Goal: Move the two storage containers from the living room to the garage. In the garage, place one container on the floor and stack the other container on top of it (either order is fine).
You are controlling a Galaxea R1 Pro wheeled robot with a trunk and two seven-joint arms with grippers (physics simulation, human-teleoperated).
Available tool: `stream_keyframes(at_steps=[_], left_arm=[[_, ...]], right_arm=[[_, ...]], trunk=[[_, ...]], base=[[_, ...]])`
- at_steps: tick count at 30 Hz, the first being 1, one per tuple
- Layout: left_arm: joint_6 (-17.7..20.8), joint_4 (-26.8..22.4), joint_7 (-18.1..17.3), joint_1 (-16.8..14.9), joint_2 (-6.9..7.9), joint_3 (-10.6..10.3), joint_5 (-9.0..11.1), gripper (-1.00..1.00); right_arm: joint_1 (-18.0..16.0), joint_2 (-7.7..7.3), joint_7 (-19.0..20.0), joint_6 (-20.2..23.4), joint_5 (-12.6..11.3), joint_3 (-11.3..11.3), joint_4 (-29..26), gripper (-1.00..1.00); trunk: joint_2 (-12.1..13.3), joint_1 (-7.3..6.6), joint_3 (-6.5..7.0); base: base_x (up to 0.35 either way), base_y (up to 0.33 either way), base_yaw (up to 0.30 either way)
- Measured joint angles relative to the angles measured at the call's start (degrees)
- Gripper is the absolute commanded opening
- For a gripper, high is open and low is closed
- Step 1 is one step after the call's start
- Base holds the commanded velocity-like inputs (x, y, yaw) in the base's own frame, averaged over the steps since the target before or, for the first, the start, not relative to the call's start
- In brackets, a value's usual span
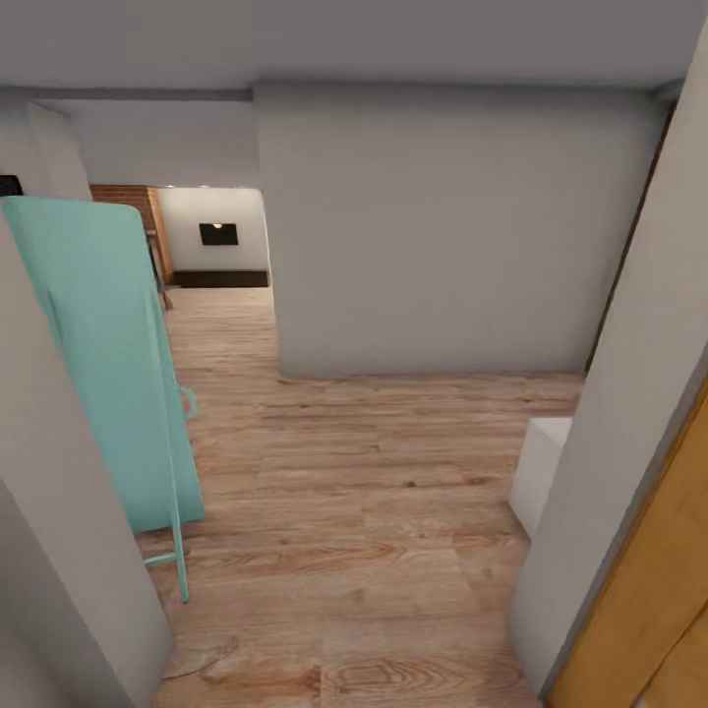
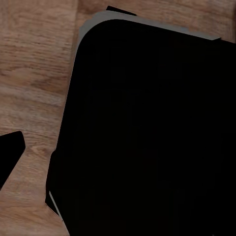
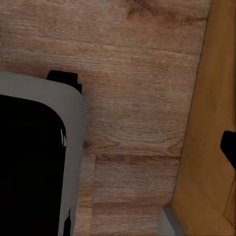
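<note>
Neither of the two storage containers appears anywhere along this hallway, so where they sit cannot be told from these views; the robot looks to be in transit over a light wood-plank floor (image 1: 364,492). The head view looks down a corridor: a grey wall (image 1: 442,226) blocks the way straight ahead, a teal panel on a thin teal frame (image 1: 108,364) leans at the left, a white box (image 1: 541,467) sits low at the right, and a yellow-wood door (image 1: 649,590) edges in at the near right. Further off, through an opening, a strip of red brick (image 1: 128,202) and a dark rectangle on a white wall (image 1: 217,233) show — plausibly the living room. Each wrist camera points down at the planks past a big dark rounded body with a grey rim (image 2: 147,132), likely the robot's own base. In the left wrist view a black tip (image 2: 10,152) pokes in at the edge and in the right wrist view another (image 3: 228,147), next to the same yellow wood (image 3: 206,123); these may be fingers, but whether either claw is spread or closed cannot be told. As a judgement, the bins should be stiff, light and smooth-walled, so slippery — a grip over a rim of a short wall, or one claw on each end, would serve better than squeezing the flat sides.
</note>
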Motion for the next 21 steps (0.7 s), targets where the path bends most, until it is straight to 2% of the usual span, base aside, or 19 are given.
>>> stream_keyframes(at_steps=[21], left_arm=[[0.75, 0.0, 0.0, 0.0, 0.0, -0.08, -0.02, 1.0]], right_arm=[[0.01, 0.05, 0.35, -0.03, 0.39, 0.05, -0.01, 1.0]], trunk=[[0.0, 0.0, 0.0]], base=[[0.325, 0.0, 0.003]])
